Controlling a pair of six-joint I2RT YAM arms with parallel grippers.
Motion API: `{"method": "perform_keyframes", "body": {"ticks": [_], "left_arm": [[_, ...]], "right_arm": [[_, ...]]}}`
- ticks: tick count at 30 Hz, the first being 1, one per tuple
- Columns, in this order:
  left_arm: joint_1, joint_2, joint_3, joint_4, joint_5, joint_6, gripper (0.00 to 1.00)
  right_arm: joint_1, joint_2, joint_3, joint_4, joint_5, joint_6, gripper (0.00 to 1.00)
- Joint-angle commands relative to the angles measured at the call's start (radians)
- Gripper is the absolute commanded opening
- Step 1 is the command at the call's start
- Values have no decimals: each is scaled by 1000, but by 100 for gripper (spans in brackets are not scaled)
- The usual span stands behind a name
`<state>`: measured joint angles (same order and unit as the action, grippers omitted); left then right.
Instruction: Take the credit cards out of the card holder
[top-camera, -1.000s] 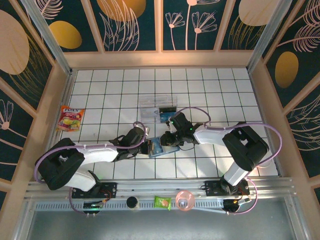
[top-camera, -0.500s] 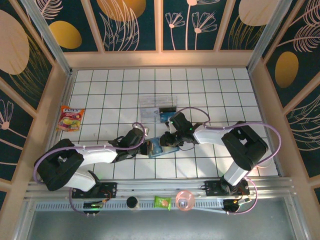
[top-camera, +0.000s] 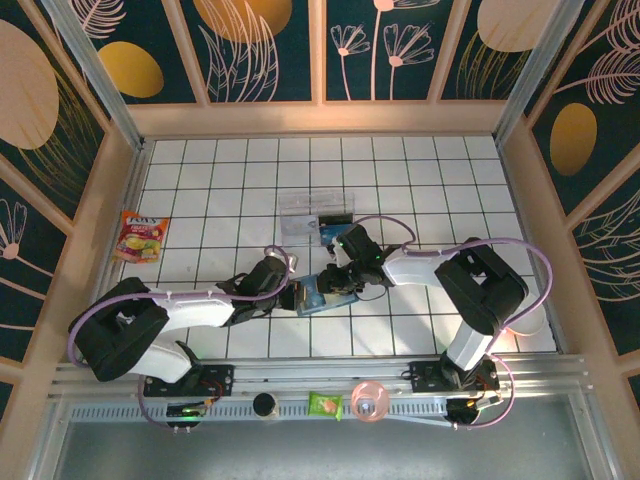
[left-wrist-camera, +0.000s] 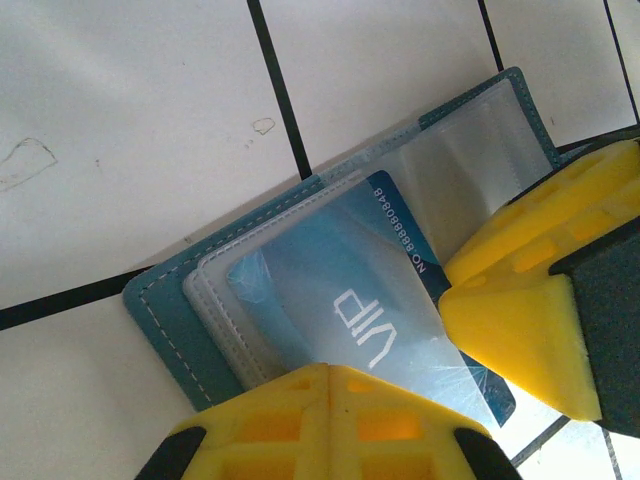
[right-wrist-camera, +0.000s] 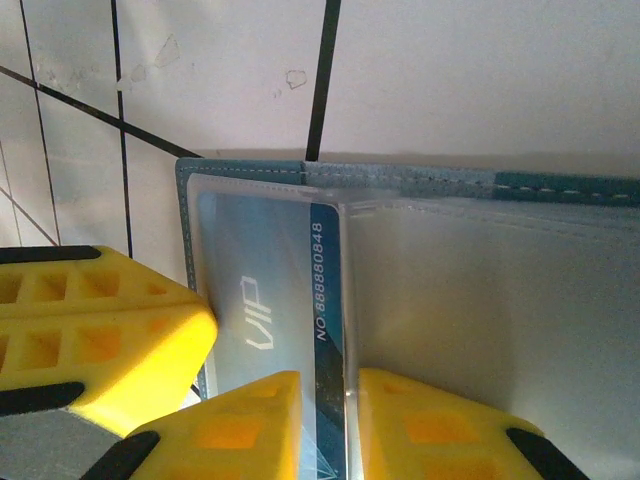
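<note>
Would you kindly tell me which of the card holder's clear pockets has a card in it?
The left pocket in the right wrist view: the blue VIP card shows through it, while its neighbour looks empty.

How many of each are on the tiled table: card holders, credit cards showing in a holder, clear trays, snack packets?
card holder: 1
credit card showing in it: 1
clear tray: 1
snack packet: 1
Total: 4
</note>
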<state>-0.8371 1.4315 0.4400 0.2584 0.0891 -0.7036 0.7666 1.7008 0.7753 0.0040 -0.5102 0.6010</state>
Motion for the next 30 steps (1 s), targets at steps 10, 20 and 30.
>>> {"method": "perform_keyframes", "body": {"ticks": [10,20,30], "left_arm": [[1,11,-19,-63,-12,7,0],[14,13,-30,-55,-4,12,0],[23,-15,-3,-62,11,39,0]], "right_arm": [[3,-43,-12,-24,61,1,0],[-2,-150,-58,-128,220,23,0],[-15,-278,-65,-196,286,-4,0]]}}
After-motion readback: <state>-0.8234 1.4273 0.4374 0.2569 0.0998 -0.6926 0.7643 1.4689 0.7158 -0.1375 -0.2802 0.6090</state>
